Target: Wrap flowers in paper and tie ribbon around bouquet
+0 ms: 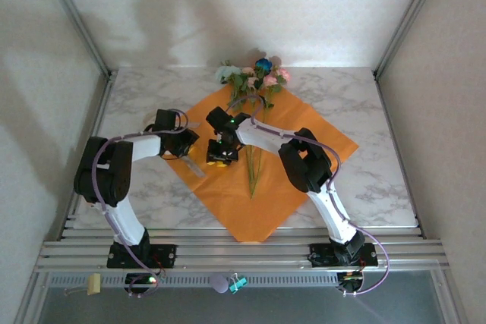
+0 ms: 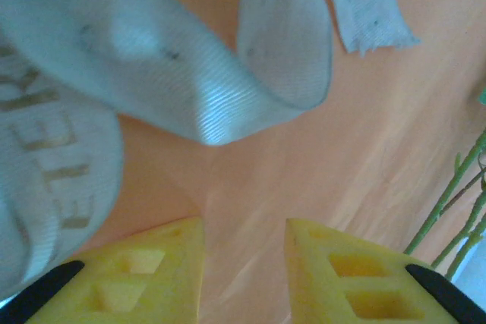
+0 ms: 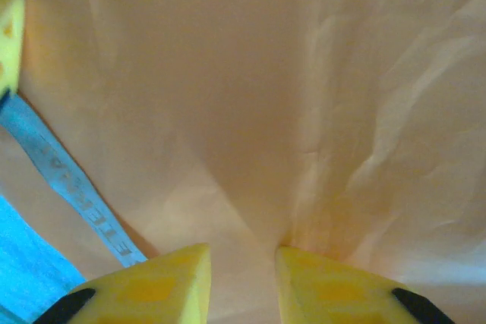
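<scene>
The orange paper [image 1: 304,134] lies flat as a diamond on the marble table. The flowers [image 1: 254,73] rest at its far corner, with their green stems [image 1: 253,168] running toward me down the middle. The pale ribbon [image 1: 196,166] lies on the sheet's left part; it loops in the left wrist view [image 2: 228,104]. My left gripper [image 1: 184,143] [image 2: 244,221] is low over the paper [image 2: 364,134] beside the ribbon, its jaws narrowly apart with only paper in the gap. Just right of it, my right gripper [image 1: 221,157] [image 3: 241,248] presses onto creased paper [image 3: 266,73] with a narrow gap, beside the ribbon [image 3: 68,180].
Stems [image 2: 448,202] lie just right of the left fingers. A yellow finger of the left gripper [image 3: 9,28] is close by the right gripper. Metal frame posts [image 1: 76,20] and white walls enclose the table [image 1: 380,111]. Bare marble lies on both sides of the sheet.
</scene>
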